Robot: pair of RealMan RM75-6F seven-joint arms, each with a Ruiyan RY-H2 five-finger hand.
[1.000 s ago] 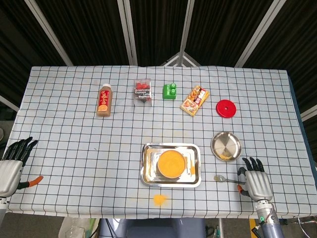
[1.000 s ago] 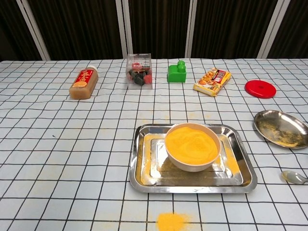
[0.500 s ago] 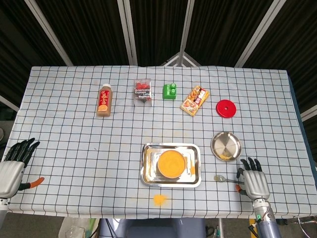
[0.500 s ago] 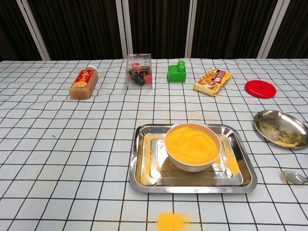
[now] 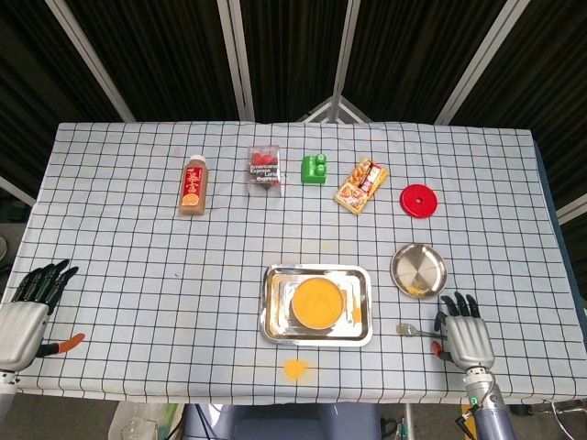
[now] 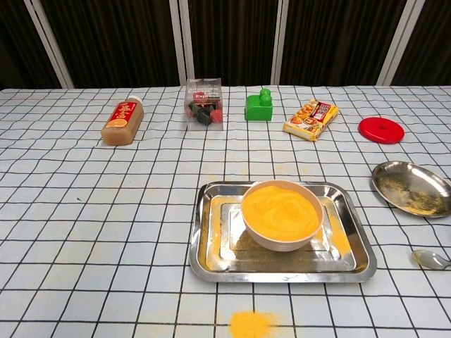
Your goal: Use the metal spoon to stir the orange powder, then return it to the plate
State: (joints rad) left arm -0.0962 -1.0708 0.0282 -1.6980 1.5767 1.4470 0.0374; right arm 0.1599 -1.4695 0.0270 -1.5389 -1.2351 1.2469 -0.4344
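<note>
Now we see that our right hand has come down a little toward the table compared with a second ago, its fingers spread and holding nothing. The metal spoon lies on the cloth just beside this hand, below the round plate, not on it. The bowl of orange powder sits in the steel tray. Our left hand also hangs open above the near left edge. We judge the spoon is not yet picked up, so the stirring has not begun.
</note>
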